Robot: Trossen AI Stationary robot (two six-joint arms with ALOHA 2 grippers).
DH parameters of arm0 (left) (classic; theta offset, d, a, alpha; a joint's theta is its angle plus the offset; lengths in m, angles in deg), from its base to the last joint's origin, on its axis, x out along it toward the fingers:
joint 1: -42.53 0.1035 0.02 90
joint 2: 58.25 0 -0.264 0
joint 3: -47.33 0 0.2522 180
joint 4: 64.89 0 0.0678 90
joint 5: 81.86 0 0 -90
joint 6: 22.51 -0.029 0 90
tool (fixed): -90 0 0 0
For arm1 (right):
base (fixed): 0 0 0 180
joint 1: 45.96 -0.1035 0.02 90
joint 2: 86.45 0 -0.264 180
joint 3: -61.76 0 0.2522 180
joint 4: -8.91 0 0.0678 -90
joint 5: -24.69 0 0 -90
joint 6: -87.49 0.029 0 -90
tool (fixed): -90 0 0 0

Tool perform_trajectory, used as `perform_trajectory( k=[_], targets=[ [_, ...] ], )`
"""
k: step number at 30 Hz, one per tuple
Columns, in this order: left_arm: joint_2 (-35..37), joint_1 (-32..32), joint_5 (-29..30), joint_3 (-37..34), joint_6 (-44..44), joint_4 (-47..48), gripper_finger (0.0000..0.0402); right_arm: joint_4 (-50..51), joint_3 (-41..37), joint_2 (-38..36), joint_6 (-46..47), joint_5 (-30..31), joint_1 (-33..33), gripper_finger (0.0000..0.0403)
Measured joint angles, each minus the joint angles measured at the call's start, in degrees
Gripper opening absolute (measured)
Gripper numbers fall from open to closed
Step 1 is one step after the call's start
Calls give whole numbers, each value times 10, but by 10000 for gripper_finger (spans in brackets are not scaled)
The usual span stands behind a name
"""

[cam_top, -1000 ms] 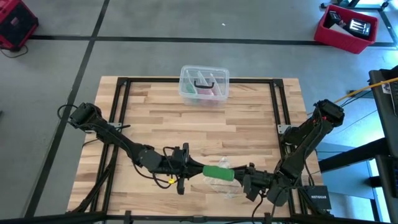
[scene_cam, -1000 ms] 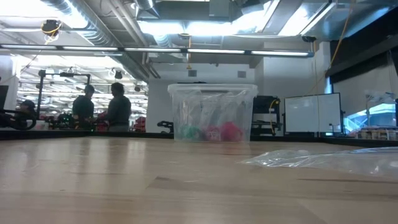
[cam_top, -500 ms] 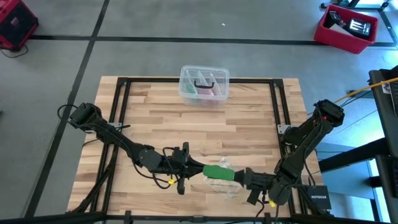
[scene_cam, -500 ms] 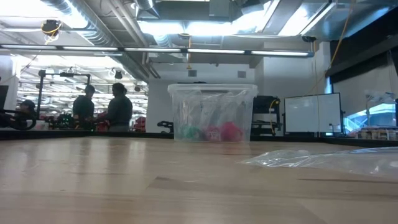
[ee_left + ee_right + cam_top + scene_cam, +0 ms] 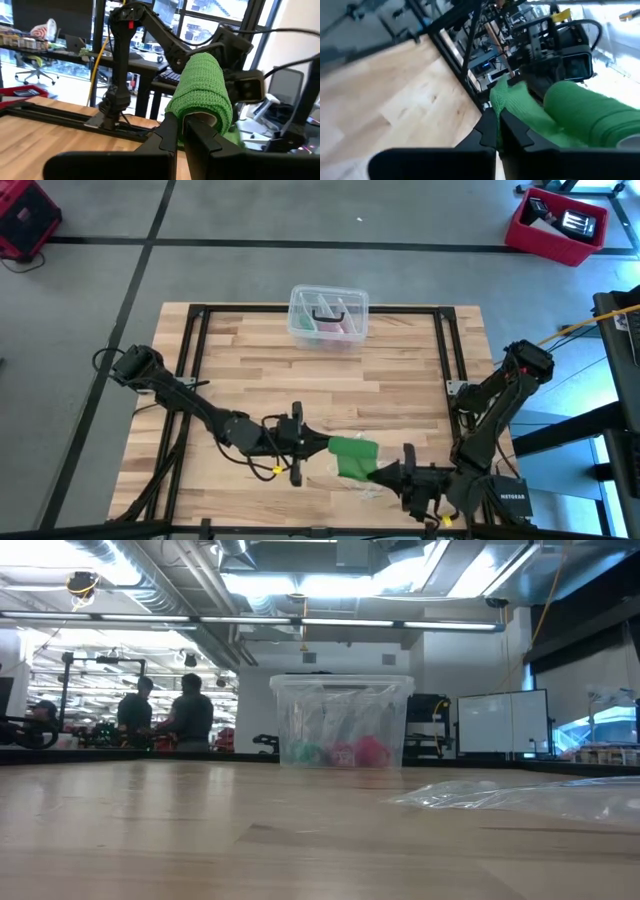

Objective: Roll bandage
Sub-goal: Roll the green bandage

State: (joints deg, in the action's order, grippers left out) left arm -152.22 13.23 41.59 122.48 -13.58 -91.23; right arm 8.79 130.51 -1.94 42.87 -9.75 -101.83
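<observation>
Bare table (image 5: pixel 400 380) open ahead of both tools, clear plastic box (image 5: pixel 328 314) well beyond at the far edge, crumpled clear wrapper (image 5: pixel 352 481) just beneath, bandage (image 5: pixel 352 456) filling the gap between the tools

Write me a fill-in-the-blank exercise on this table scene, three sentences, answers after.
1. The left hand is shut on the ____ end of the bandage.
2. The right hand pinches the bandage's ____ end.
3. The clear plastic box stands at the table's ____ edge, away from both arms.

Answers: rolled; loose; far
</observation>
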Motion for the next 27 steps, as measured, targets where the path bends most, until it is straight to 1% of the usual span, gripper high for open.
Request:
perform_trajectory(
  k=[3,5,10,13,17,21,24,27],
  targets=[
    [0,9,0,0,-1,0,11,2,10,0,51,3,0,14],
    [0,15,0,0,-1,0,11,5,11,0,64,-4,0,17],
    [0,25,0,0,0,15,11,4,12,0,54,-10,0,8],
    [0,31,2,0,0,36,11,2,17,0,44,11,0,6],
    [0,40,4,0,0,48,11,6,43,0,41,23,0,10],
    [0,43,4,0,-3,50,11,37,74,0,44,33,0,5],
    [0,43,4,0,-3,50,11,57,93,0,74,38,8,7],
    [0,43,4,0,-4,51,11,71,97,0,122,38,14,19]
  ],
)
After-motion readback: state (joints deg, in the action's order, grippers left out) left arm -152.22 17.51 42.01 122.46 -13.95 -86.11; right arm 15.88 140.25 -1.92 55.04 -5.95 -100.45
